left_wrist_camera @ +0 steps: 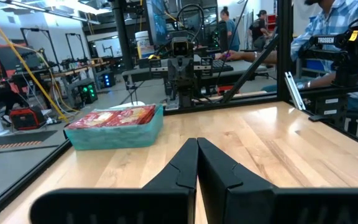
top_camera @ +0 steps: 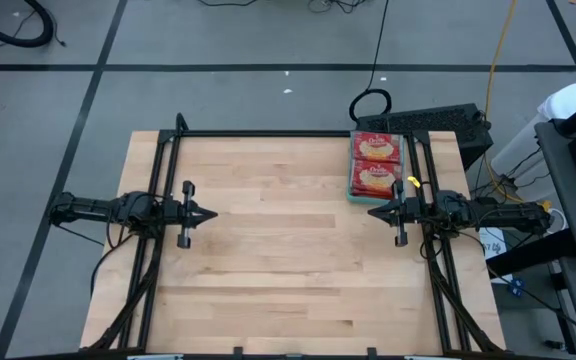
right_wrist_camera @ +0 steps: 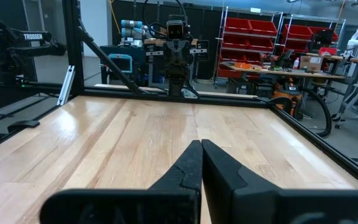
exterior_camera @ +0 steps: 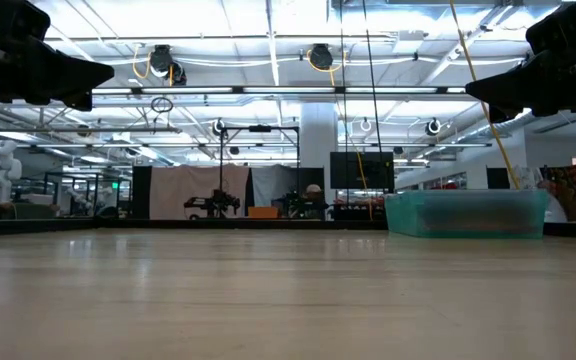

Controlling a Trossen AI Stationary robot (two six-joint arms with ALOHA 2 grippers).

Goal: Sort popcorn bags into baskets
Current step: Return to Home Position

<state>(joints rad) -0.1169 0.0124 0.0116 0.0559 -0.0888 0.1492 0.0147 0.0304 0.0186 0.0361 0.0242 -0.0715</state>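
Popcorn bags sit packed in the teal tray, upper right of the high view, on the wooden table. Two red faces show on top, one above the other in the frame; how many lie beneath is hard to say from here. The left gripper hovers at centre-left, fingers pressed together to a point, holding nothing. The right gripper mirrors it at centre-right, just below the tray, likewise pinched tight and empty. The two tips face each other, well apart across the table.
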